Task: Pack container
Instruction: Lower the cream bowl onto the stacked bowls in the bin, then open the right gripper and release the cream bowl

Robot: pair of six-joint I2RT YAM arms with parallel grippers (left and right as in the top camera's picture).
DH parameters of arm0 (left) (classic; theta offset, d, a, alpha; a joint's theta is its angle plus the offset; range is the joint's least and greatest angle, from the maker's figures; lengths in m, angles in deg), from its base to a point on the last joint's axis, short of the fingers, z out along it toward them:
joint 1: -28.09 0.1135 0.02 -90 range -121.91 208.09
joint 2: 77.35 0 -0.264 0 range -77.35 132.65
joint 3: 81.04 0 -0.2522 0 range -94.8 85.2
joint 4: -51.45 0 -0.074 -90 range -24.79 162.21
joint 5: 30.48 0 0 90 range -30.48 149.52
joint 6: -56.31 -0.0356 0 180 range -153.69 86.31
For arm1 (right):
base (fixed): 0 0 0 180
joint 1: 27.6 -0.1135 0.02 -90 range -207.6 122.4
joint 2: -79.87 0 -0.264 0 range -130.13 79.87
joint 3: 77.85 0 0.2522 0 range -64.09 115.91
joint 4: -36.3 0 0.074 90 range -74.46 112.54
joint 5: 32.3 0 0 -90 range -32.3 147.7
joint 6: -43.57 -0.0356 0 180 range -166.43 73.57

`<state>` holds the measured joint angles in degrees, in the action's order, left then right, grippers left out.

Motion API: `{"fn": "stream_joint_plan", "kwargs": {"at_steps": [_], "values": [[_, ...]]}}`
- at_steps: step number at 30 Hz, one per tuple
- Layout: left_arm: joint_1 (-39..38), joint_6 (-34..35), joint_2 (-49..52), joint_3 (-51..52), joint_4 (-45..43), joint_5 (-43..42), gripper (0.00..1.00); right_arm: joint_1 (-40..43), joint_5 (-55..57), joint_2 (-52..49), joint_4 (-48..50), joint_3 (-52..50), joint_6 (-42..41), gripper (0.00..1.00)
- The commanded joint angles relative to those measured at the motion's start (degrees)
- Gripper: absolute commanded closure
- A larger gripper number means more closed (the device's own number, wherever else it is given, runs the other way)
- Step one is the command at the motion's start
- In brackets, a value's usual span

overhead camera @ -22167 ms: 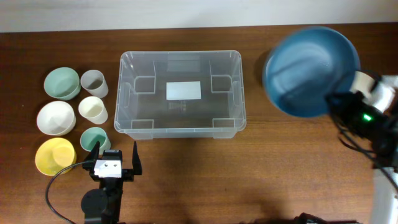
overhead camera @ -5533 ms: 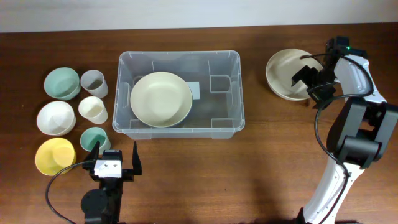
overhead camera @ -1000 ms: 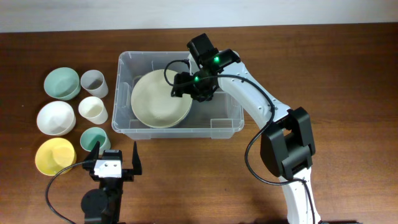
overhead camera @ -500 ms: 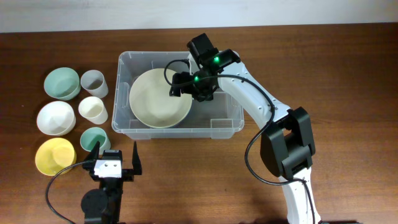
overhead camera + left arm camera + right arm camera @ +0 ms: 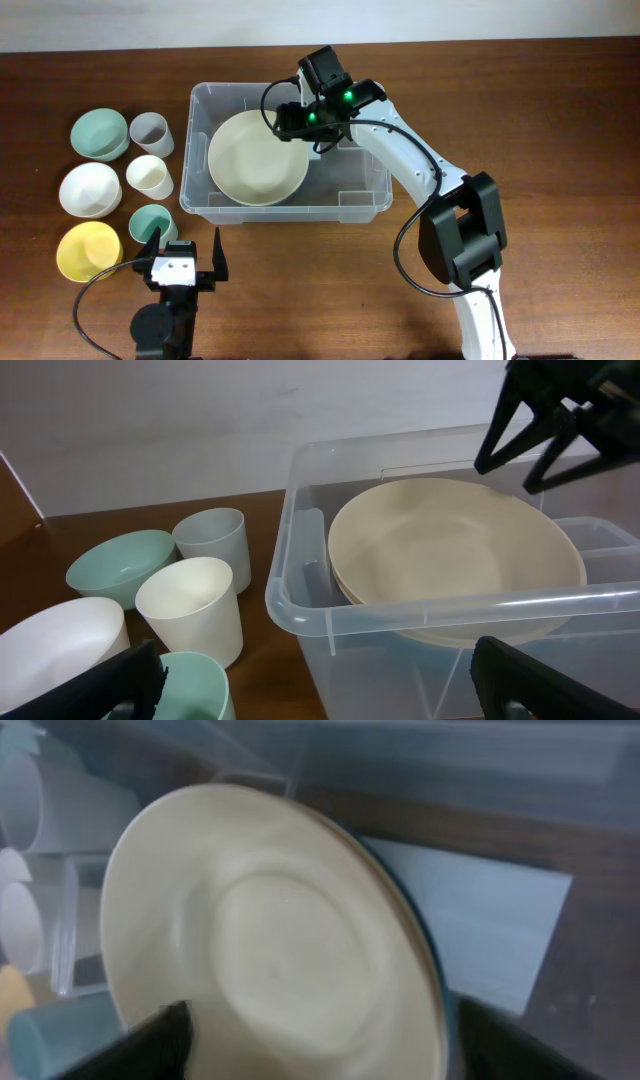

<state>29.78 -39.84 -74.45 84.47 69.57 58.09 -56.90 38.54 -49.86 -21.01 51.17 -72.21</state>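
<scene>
The right gripper (image 5: 291, 124), spread wide and empty, is hovering at the cream plate's (image 5: 257, 158) 1 o'clock over the container (image 5: 230, 88).

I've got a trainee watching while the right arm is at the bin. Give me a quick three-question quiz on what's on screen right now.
1. True or false: the container holds nothing yet.
2. Where is the right gripper? A) over the container, by the plate's edge, B) over the cups, C) parked at the table's front edge.
3. How many bowls and cups in total stand on the table left of the container?

Key
1. False: a cream plate lies inside.
2. A.
3. Six: three bowls and three cups.
</scene>
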Motion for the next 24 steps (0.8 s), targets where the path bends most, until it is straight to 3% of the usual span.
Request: {"fn": "stream_joint_plan", "kwargs": {"at_steps": [1, 3, 6, 24], "values": [[0.35, 0.52, 0.04, 0.22, 0.26, 0.37, 0.0, 0.11, 2.29, -0.83, 1.62, 1.09, 1.99, 0.64], [0.35, 0.52, 0.04, 0.22, 0.26, 0.37, 0.0, 0.11, 2.32, -0.83, 2.01, 1.09, 1.99, 0.8], [0.35, 0.52, 0.04, 0.22, 0.26, 0.37, 0.0, 0.11, 2.32, -0.83, 2.49, 1.09, 1.99, 0.96], [0.35, 0.52, 0.04, 0.22, 0.26, 0.37, 0.0, 0.13, 3.41, -2.58, 4.94, -0.13, 1.97, 0.96]]}}
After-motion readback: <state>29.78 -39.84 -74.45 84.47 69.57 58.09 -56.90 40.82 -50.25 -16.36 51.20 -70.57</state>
